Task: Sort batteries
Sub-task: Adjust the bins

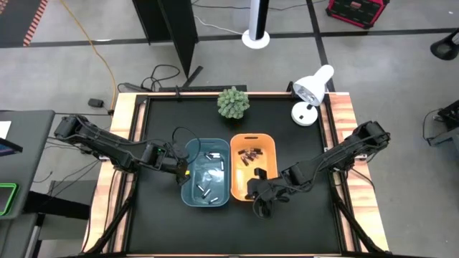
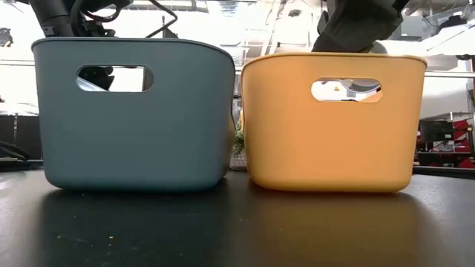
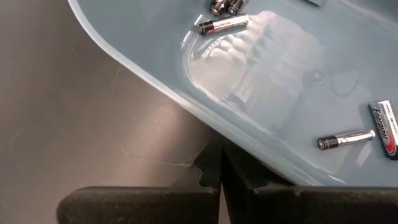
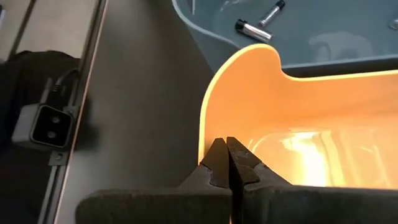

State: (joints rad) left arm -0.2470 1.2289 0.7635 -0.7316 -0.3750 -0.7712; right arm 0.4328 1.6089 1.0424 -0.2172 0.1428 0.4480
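Note:
Pale silvery batteries (image 1: pixel 213 156) lie on the floor of the blue bin (image 1: pixel 188 188); some show close in the left wrist view (image 3: pixel 345 139). Dark batteries (image 1: pixel 249 154) lie at the far end of the orange bin (image 1: pixel 271 143). The two bins stand side by side in the low view, blue bin (image 2: pixel 133 126) and orange bin (image 2: pixel 330 141). My left gripper (image 1: pixel 182 170) is shut at the blue bin's left rim (image 3: pixel 155 81), fingertips (image 3: pixel 211 163) just outside it. My right gripper (image 1: pixel 259 192) is shut over the orange bin's near rim (image 4: pixel 208 106). My left gripper's shut fingertips (image 3: pixel 249 174) stand against the outer side of the blue bin's left rim (image 3: pixel 205 124), pointing down, the arm coming from the table's left; I cannot tell whether they touch it. My right gripper's shut fingertips (image 4: pixel 217 158) hover at the orange bin's near corner (image 4: pixel 200 155), and touch cannot be told.
A small green plant (image 1: pixel 233 102) and a white desk lamp (image 1: pixel 312 93) stand at the table's far edge. Wooden borders (image 1: pixel 344 115) frame the black table top. Bare black surface lies left, right and near of the bins. A camera box (image 4: pixel 40 127) sits on the table's near edge.

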